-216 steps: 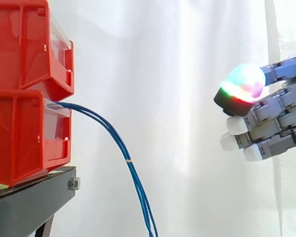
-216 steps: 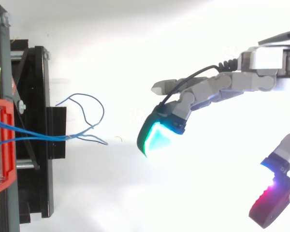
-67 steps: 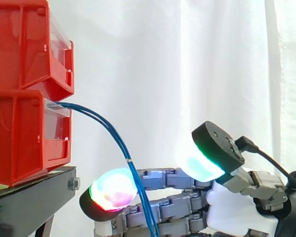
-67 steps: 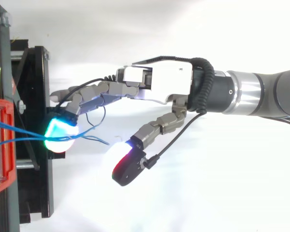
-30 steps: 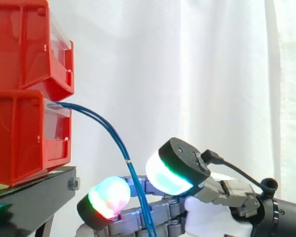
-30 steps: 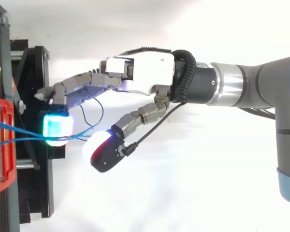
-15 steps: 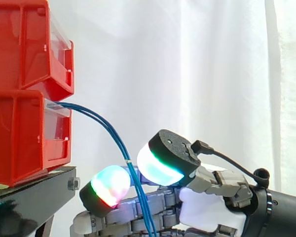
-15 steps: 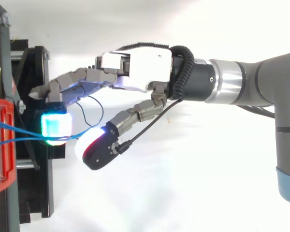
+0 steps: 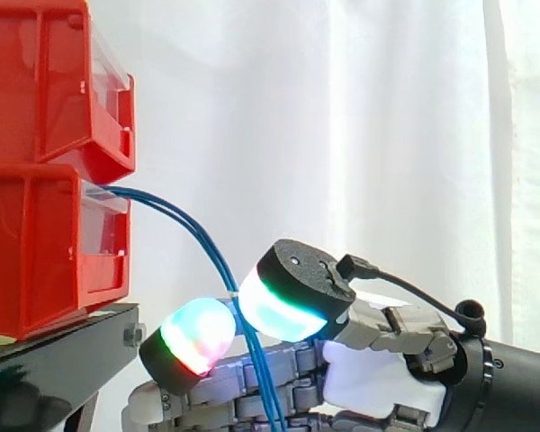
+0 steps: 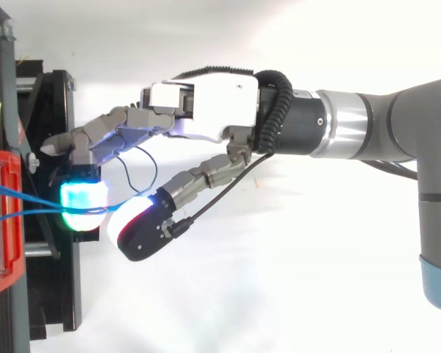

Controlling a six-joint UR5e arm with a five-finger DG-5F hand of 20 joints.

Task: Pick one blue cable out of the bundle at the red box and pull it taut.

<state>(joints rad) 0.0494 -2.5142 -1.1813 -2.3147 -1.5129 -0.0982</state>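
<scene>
Hanging out of the front of the lower red bin [image 9: 36, 252], the blue cables [image 9: 191, 227] arc past the front edge of the black stand [image 9: 63, 360] that carries the bins and droop steeply down in front of the white curtain [image 9: 360, 135]. They run close together as a bundle of thin strands. The hand [image 10: 206, 103] sits low, just off that front edge, with its fingers stretched toward the stand and its thumb set opposite them. The glowing finger pad [image 9: 193, 335] and thumb pad [image 9: 283, 301] stand apart with a narrow gap between them, and the cables pass through it. In the side view it is hard to say whether either pad is touching a strand; nothing looks pinched yet. The cables are probably light, limp and smooth-jacketed, so they will likely slide or roll between the thick pads, and more than one strand may get caught. The sensible hold appears to be on the free-hanging stretch beside the stand's edge, where the strands sit slightly apart. There a single one could be nipped firmly between thumb and finger pad, and a gentle pull away from the bin should be enough to tauten it.
</scene>
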